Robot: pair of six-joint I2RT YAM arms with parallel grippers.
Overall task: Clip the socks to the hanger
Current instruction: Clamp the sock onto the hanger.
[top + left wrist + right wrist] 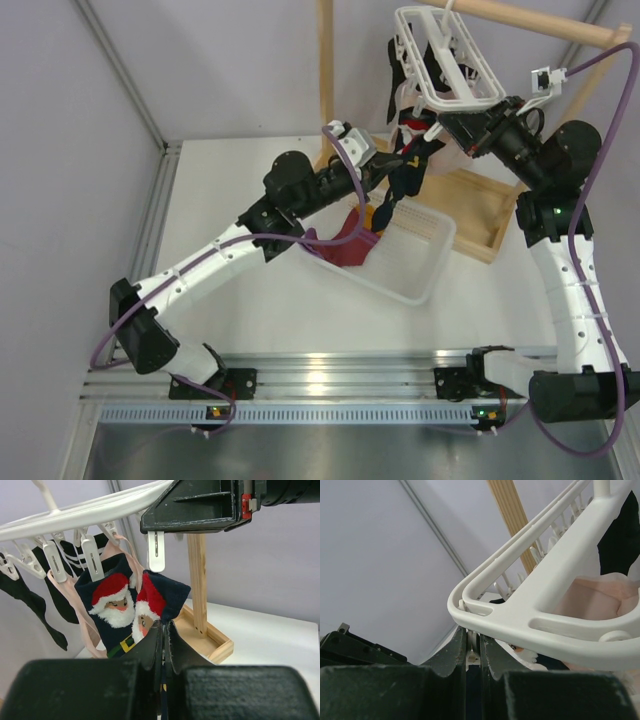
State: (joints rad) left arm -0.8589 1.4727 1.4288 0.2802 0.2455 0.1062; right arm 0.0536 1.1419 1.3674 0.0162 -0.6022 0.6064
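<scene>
A navy Santa sock (pixel 117 605) hangs just under the white hanger (pixel 75 514). My left gripper (pixel 165 625) is shut on its lower right edge, with the fabric pinched between the jaws. The top view shows the same sock (pixel 405 185) dangling below the hanger (pixel 447 62), beside the left gripper (pixel 396 168). My right gripper (pixel 473 634) is shut on a white peg (pixel 473 653) at the hanger's corner (pixel 470 611). In the left wrist view that peg (pixel 156 551) pokes down from the right gripper's black fingers (pixel 192 510). A maroon sock (pixel 350 240) lies in the basket.
A white slotted basket (pixel 425 262) sits under the hanger. The wooden rack's post (pixel 198 580) and base tray (pixel 480 215) stand behind it. Black socks (pixel 30 600) and a pale pink garment (pixel 87 627) hang from other pegs. Grey walls close in the back.
</scene>
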